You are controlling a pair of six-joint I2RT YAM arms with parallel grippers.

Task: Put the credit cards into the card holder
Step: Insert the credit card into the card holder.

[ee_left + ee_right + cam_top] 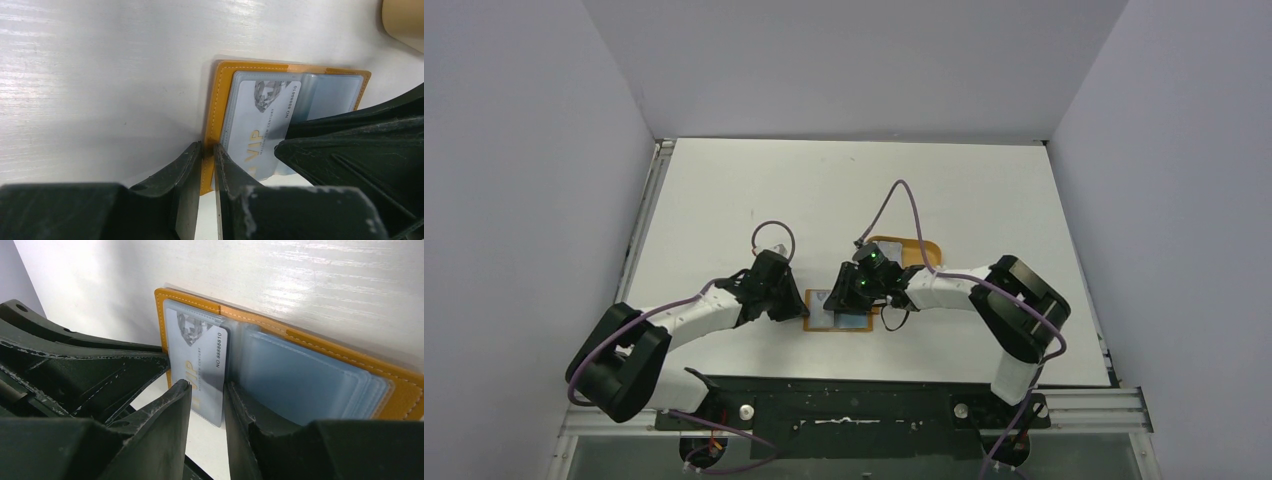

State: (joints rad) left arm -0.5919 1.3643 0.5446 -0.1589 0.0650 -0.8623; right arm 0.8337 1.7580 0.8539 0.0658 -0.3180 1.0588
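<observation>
Left fingers astride card holder stitched edge

Wearing white shells on the left arm and right arm, with chunky black housings at every joint. Trailing purple cables in loops. Glowing green at the right wrist, two small lights. Close in now: left gripper and right gripper all matte black, ribbed, scuffed pale along the edges. Bolted to a black base plate with silver screws.
</observation>
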